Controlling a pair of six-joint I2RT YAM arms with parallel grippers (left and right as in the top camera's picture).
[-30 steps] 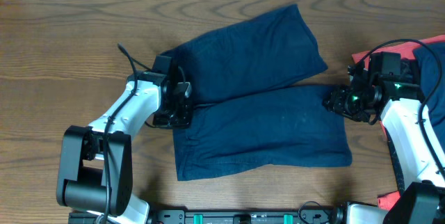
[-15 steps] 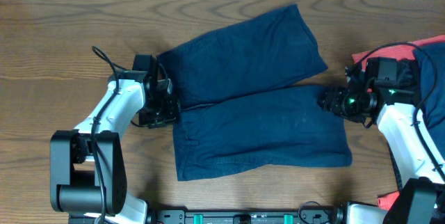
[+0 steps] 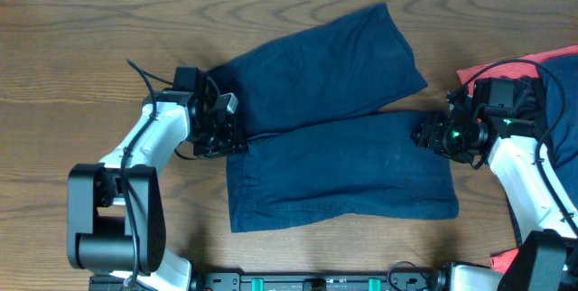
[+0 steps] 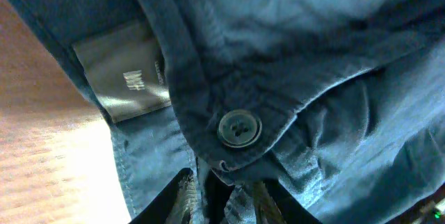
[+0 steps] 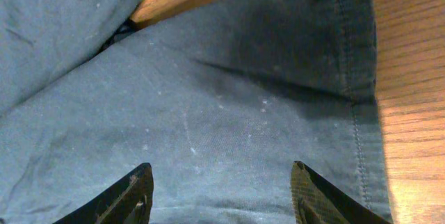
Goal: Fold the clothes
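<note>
L side: my left tool (image 3: pixel 219 126) sits at the waistband end of the shorts (image 3: pixel 334 146). Wrist view: its fingers (image 4: pixel 182 195) stand a narrow way apart w/ a fold of waistband between them, just below the button (image 4: pixel 240 128); label (image 4: pixel 124 78) up-left of that. Can't tell if the fold is pinched or only lying in the gap.

Mid: shorts lie flat on the table (image 3: pixel 90 56), waistband to L, legs running R. Upper leg (image 3: pixel 334 65) angles up-right, lower leg (image 3: pixel 361 178) is nearer me. Thin wedge of bare wood between them at the R end.

R side: my right tool (image 3: pixel 432 135) is over the hem corner of the lower leg. Jaws wide apart, cloth under them, nothing held. Red cloth (image 3: pixel 471 76) near, apart from the shorts.

Step, as I judge it: get hold at both ends, then fold one leg onto the other. To do it well: L takes the full waistband thickness, not just the top flap. R drops onto the hem corner & closes on all layers. Lift together, keep cloth taut, line up edges. Keep R off the red cloth.

Count: 1 pr shorts, 2 legs, 1 button, 1 label, 2 tools, 1 red cloth.
</note>
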